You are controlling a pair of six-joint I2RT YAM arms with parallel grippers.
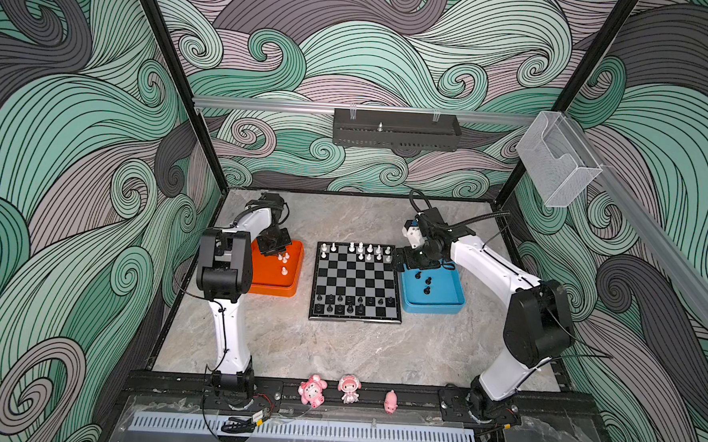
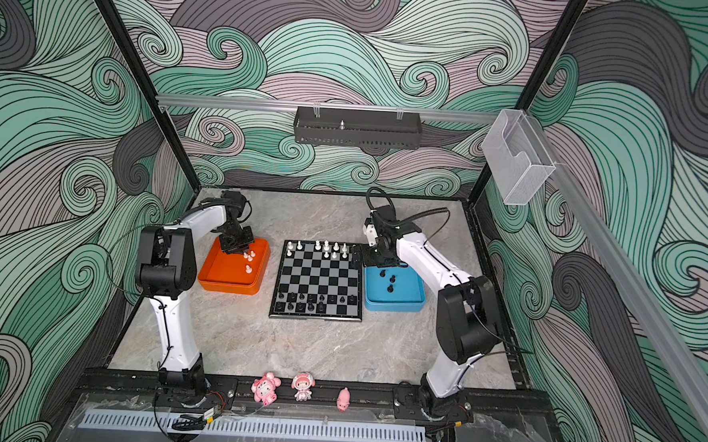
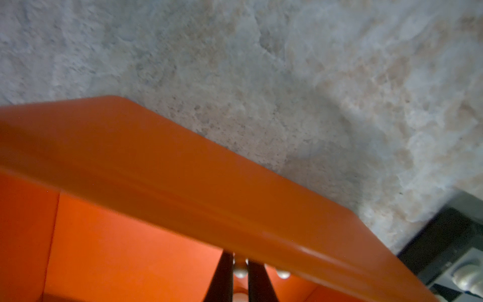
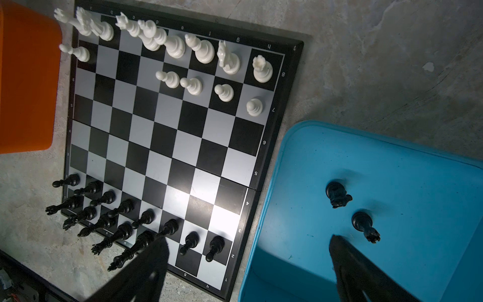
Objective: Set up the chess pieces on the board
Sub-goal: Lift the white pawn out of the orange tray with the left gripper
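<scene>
The board [image 1: 355,280] [image 2: 318,279] [image 4: 167,136] lies mid-table between two trays. White chess pieces [image 1: 361,250] fill much of its far rows and black chess pieces [image 1: 350,306] its near rows. More white pieces [image 1: 284,264] lie in the orange tray [image 1: 276,288]. My left gripper [image 1: 275,252] [image 3: 240,264] reaches down into that tray, shut on a white pawn [image 3: 240,272]. Three black pieces [image 1: 427,281] [image 4: 337,194] stand in the blue tray [image 1: 443,302]. My right gripper [image 1: 404,261] [image 4: 248,261] hangs open over that tray's far corner beside the board, holding nothing.
Three pink figurines [image 1: 312,390] stand on the front rail. A black shelf [image 1: 394,129] hangs on the back wall and a clear box [image 1: 559,158] on the right rail. Bare marble table [image 1: 337,354] stretches in front of the board.
</scene>
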